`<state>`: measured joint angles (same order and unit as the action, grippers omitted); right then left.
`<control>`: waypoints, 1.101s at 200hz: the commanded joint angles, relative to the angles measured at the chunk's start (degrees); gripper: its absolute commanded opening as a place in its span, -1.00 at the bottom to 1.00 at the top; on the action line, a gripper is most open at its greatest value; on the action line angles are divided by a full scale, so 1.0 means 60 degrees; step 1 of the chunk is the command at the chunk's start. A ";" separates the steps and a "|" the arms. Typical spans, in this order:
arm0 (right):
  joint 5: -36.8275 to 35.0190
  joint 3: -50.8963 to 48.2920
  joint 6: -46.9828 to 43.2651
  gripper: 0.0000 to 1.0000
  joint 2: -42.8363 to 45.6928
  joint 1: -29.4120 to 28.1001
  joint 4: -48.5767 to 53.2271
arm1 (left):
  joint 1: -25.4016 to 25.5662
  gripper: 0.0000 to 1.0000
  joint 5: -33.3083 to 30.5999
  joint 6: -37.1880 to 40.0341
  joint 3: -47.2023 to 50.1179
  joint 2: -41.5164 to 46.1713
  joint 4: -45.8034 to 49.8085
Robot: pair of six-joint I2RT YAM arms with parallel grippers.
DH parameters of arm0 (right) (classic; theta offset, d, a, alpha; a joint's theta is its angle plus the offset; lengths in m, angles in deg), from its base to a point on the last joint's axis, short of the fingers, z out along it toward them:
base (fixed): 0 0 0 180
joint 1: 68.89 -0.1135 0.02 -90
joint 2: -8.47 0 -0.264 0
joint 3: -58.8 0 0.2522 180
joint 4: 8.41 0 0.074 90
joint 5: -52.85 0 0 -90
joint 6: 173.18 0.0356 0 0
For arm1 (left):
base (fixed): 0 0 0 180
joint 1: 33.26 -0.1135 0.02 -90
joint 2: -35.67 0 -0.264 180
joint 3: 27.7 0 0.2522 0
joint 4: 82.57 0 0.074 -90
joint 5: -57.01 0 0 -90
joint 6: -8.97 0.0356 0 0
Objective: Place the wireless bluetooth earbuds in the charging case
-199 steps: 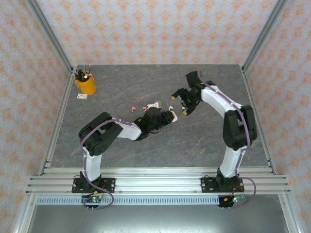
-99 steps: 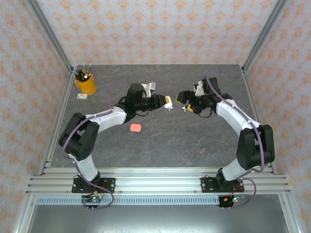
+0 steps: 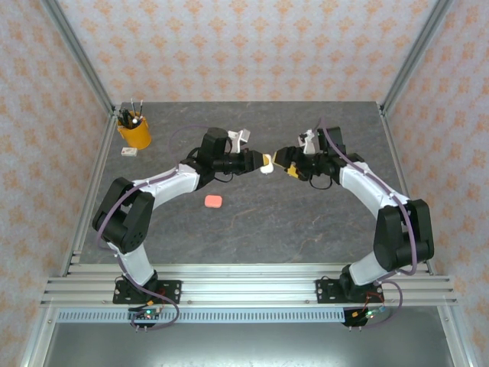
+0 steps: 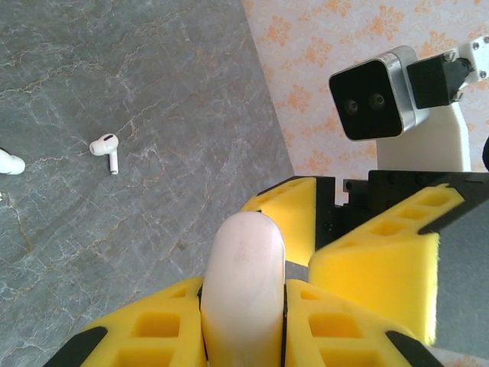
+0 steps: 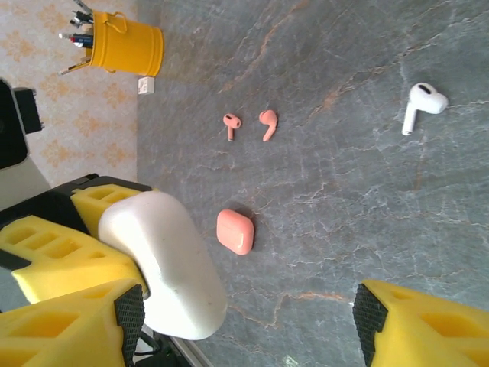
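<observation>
Seen from above, the left end effector point(image 3: 260, 161) and right end effector point(image 3: 284, 164) face each other, tips almost touching, over the back middle of the surface point(image 3: 306, 222). The left wrist view shows the left one clenched on a white case point(image 4: 243, 267). In the right wrist view the right one's fingers are spread wide, with that case beside one of them. Below lie two pink earbuds point(image 5: 267, 124), a pink case point(image 5: 235, 231) and a white earbud point(image 5: 422, 103), which is well apart from the others. A yellow cup point(image 5: 126, 46) stands near the back left edge. Open surface stretches forward of the pink case.

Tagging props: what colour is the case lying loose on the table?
Coral-pink case; best seen in the right wrist view.
</observation>
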<state>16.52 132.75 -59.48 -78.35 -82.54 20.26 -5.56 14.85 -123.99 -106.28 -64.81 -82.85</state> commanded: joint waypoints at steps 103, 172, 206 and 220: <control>-0.0616 -0.0543 0.0013 0.30 -0.0500 0.0192 -0.0697 | -0.0018 -1.00 0.0322 -0.0061 -0.0652 0.0398 -0.0150; -0.0531 -0.0338 -0.0080 0.29 -0.0110 0.0282 -0.0197 | -0.0021 -1.00 0.0319 0.0052 -0.0559 0.0463 -0.0062; -0.0108 -0.0422 -0.0547 0.29 0.0497 0.0476 0.0269 | -0.0018 -1.00 0.0511 0.0041 -0.0595 0.0300 -0.0149; 0.0140 -0.0472 -0.0610 0.29 0.0540 0.0534 0.0222 | -0.0018 -1.00 0.0670 -0.0044 -0.0666 0.0194 -0.0275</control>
<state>14.40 130.61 -60.77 -77.37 -80.22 20.37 -5.78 16.05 -124.42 -108.18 -63.42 -81.84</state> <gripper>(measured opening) 0.643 0.223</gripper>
